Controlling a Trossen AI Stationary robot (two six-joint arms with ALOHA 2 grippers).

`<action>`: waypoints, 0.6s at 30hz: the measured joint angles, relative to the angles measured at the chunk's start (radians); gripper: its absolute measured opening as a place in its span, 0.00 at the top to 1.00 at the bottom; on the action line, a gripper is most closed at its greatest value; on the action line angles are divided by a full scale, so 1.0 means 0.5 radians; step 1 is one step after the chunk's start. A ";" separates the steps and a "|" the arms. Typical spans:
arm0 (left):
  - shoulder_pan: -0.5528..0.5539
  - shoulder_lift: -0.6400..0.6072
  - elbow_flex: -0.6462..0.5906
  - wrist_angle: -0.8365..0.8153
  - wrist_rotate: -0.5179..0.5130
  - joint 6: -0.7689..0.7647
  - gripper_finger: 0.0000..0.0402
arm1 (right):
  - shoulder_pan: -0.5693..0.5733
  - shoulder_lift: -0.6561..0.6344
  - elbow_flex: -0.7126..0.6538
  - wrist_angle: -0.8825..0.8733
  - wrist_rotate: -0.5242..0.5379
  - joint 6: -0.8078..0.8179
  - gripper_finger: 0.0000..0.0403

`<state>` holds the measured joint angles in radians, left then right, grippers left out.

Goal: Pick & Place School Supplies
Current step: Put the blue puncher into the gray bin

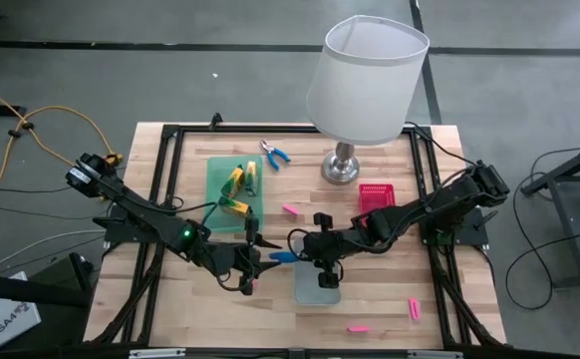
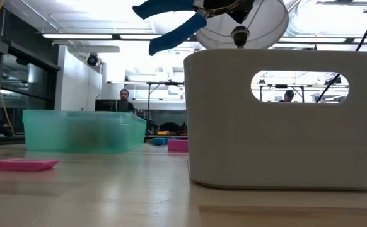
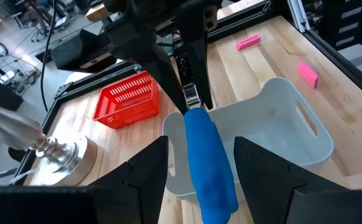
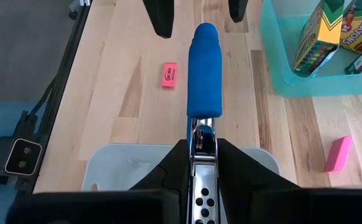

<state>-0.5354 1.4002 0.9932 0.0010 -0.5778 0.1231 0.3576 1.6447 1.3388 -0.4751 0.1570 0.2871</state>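
Right pincer (image 4: 196, 146) grips blue-handled tool (image 4: 204, 68), handle toward left arm.

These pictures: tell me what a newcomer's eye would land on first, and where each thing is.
First, the blue-handled tool, held by its metal end in the right gripper above the grey tray at mid-table, with the left gripper open just beyond the handle. Next, the big white-shaded lamp at the far edge. Then the green tray holding crayon boxes, far left.
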 joint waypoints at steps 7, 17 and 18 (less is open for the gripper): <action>-0.055 -0.009 0.000 0.001 -0.134 0.041 0.56 | 0.000 0.000 0.000 -0.002 0.000 -0.001 0.87; -0.170 -0.037 0.000 0.005 -0.235 0.023 0.56 | -0.001 0.000 0.000 -0.001 0.052 -0.007 0.87; -0.170 -0.037 0.000 0.005 -0.235 0.023 0.56 | -0.001 0.000 0.000 -0.001 0.061 -0.007 0.87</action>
<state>-0.6205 1.3819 0.9932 0.0036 -0.6952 0.1345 0.3573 1.6447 1.3388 -0.4754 0.1875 0.2835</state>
